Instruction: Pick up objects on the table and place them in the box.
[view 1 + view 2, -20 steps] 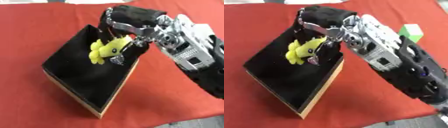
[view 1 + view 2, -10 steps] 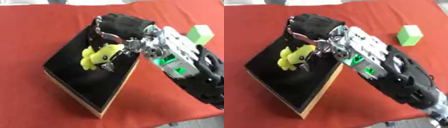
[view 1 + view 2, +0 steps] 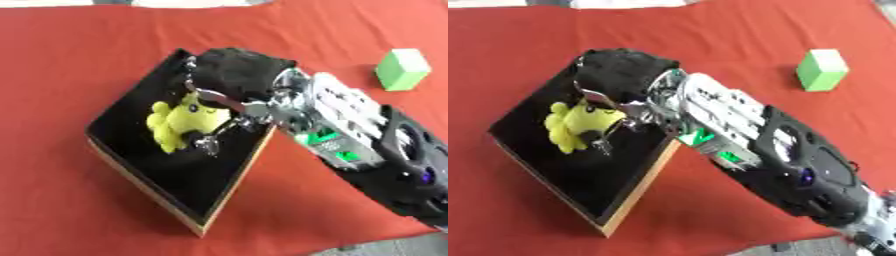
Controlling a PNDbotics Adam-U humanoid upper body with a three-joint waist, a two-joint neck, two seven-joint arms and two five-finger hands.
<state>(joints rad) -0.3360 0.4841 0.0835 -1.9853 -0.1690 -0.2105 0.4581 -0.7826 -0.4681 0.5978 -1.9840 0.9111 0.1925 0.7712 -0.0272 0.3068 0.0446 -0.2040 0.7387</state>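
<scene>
Yellow plush toy (image 3: pixel 182 124) has sunk lower into box (image 3: pixel 149 192); right hand (image 3: pixel 229 85) still pinches it, release pending.

A table (image 3: pixel 79 45) under a red cloth fills nearly the whole view. 2 things lie directly on it. A box (image 3: pixel 166 192), black inside with pale wooden sides, sits left of centre, turned so 1 corner points toward 5 o'clock. A green block (image 3: pixel 822 69) rests well apart from it, out toward 2 o'clock, with bare red cloth all around it.
</scene>
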